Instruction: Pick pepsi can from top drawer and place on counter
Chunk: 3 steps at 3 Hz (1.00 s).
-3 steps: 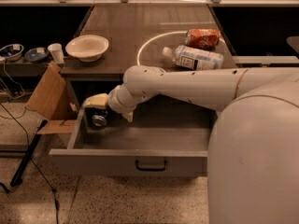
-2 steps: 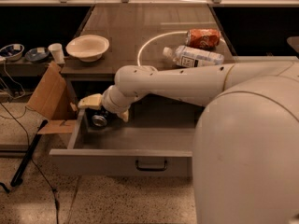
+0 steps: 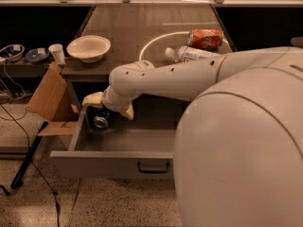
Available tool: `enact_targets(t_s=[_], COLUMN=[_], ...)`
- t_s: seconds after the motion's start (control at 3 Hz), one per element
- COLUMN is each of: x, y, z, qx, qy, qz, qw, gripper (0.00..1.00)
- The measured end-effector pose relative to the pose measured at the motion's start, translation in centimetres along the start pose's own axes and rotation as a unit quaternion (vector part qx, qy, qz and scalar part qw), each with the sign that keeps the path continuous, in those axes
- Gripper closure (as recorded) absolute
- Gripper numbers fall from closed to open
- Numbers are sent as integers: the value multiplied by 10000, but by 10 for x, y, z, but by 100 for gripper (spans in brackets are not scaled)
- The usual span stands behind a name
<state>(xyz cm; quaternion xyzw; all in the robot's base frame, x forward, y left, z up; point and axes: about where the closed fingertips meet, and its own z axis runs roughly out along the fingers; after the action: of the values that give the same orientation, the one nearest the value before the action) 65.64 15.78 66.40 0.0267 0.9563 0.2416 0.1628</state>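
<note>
Bench (image 3: 123, 32) is waiting: drawer (image 3: 109, 157) is open, gripper (image 3: 109, 107) hangs right at the pepsi can (image 3: 101, 121) inside, not gripping it yet. Gripping, lifting and placing remain.

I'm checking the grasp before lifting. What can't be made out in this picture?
1. Camera view: the pepsi can, by the left wall of the top drawer, shows only its silver top and part of its blue body. The pincer over it partly hides its sides.
2. Camera view: the drawer's right part is hidden by the arm and the robot body.
3. Camera view: the clear bottle on the counter is partly hidden behind the arm.
</note>
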Motion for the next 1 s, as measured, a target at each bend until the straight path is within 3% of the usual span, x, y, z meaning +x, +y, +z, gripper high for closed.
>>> enact_targets(t_s=[0.67,1.0], x=[-13,-17], y=[-11,-11], z=[-8,-11], qx=[556,753], qy=[-353,-464], qz=[26,-134], qw=[9978,9960], gripper=[0,0])
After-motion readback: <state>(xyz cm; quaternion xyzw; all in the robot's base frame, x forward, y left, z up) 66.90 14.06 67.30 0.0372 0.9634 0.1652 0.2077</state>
